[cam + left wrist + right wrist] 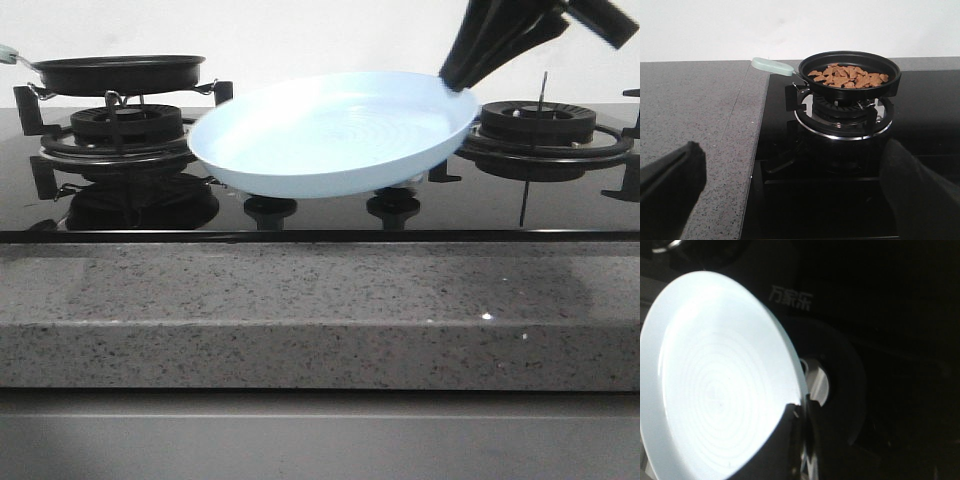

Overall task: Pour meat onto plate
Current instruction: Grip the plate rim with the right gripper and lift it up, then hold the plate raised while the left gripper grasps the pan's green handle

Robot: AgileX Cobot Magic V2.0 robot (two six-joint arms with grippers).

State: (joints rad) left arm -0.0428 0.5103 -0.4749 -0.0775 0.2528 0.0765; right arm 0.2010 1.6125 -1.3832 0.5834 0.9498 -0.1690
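Held the plate [335, 135] aloft by its right rim, right gripper [458, 80] clamped on it — tilted, mid-stove. Lay ahead of the left gripper [790, 190], jaws wide and empty — meat [849, 76] in the pan [850, 75], handle [772, 66] pointing left.

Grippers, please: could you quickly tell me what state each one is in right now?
Left gripper: open, holding nothing.
Right gripper: shut on the plate rim, plate lifted.

Kitchen: gas hob [130, 135], stone counter [320, 310]
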